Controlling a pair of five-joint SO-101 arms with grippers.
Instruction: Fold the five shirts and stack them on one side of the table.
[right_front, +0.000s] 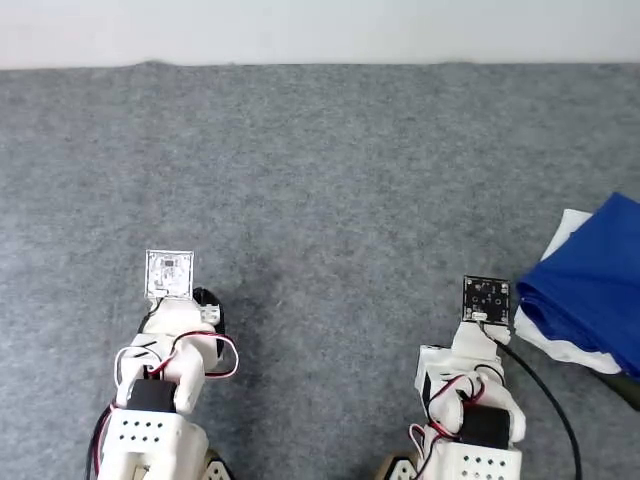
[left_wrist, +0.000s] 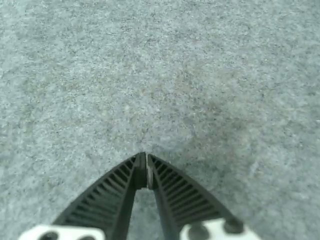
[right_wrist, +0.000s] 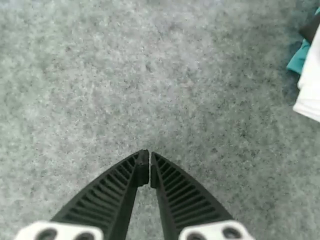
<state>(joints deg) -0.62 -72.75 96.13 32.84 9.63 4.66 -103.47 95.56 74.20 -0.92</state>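
Looks basically done: the stack of folded shirts (right_front: 585, 290), blue one on top, sits at the grey felt tabletop's (right_front: 330, 170) right edge. Both left pincer (left_wrist: 146, 170) and right pincer (right_wrist: 149, 167) are closed, empty. Can't count five though.

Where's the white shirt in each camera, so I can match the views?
High view: white fabric shirt at right edge, under the blue fabric shirt.
Left wrist view: grey felt table cover beyond the left gripper.
Right wrist view: white shirt at the frame's edge.
Shared landmark: the grey felt.
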